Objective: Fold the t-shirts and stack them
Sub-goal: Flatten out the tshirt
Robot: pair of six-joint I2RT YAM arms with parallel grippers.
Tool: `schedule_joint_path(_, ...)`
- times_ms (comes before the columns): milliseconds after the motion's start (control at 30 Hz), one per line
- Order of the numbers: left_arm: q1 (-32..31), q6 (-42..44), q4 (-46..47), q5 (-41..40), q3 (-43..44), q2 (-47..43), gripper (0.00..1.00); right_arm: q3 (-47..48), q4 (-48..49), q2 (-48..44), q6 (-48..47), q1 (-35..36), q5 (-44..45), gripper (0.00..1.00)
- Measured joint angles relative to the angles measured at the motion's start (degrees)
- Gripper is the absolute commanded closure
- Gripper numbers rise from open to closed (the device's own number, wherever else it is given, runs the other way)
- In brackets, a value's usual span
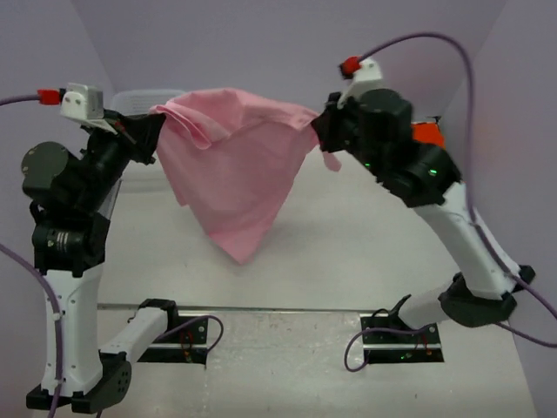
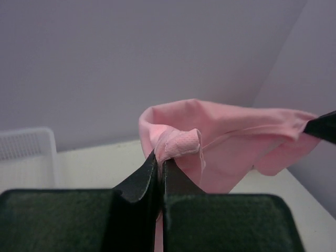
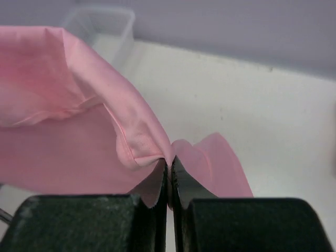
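Above the counter (image 1: 348, 252), pink t-shirt (image 1: 235, 174) hangs stretched between my two arms. My left end effector (image 2: 160, 157) is pressed together on a bunched bit of hem at the shirt's upper left corner. My right end effector (image 3: 169, 163) is pinching a folded edge at the upper right corner. Cloth sags between the two grips and tapers to a point below, roughly midway between them. White mesh basket (image 1: 130, 100) sits behind my left arm. Behind my right arm an orange-red patch (image 1: 428, 133), possibly the second t-shirt; mostly hidden, can't confirm.
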Motion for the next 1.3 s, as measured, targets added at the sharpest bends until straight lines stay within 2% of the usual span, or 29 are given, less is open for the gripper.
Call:
schedule_joint_path(133,0.0,1.2,-0.4,2.6,9.4,-3.1,1.00,14.6,-5.2,-10.2,-2.6,1.3,1.1,1.00)
schedule_joint_path(300,0.0,2.5,-2.1,5.0,17.2,-6.6,1.00,19.1,-12.8,-20.2,-2.7,4.8,0.7,1.00)
schedule_joint_path(400,0.0,2.8,-3.5,5.4,21.2,-6.4,1.00,16.9,-16.0,-22.5,-1.6,7.2,-0.6,1.00)
schedule_joint_path(500,0.0,2.8,-3.8,5.2,22.8,-5.5,1.00,10.9,-19.0,-22.9,0.2,9.1,-1.7,1.00)
schedule_joint_path(667,0.0,2.7,-2.1,4.8,19.5,-1.1,1.00,0.2,-21.7,-22.0,3.7,9.6,-1.6,1.00)
schedule_joint_path(800,0.0,2.8,0.3,5.3,12.8,6.8,1.00,-9.5,-22.1,-21.3,7.8,9.5,0.8,1.00)
schedule_joint_path(1000,0.5,3.2,4.7,6.0,4.2,28.7,1.00,-19.1,-19.0,-14.3,11.8,2.4,3.5,1.00)
schedule_joint_path(1133,1.0,2.7,5.0,3.5,3.5,42.7,1.00,-23.3,-14.6,-5.6,12.5,-3.9,4.5,1.00)
schedule_joint_path(1300,-0.3,2.4,8.0,1.2,5.0,50.6,1.00,-23.5,-10.3,3.5,12.9,-10.6,5.8,1.00)
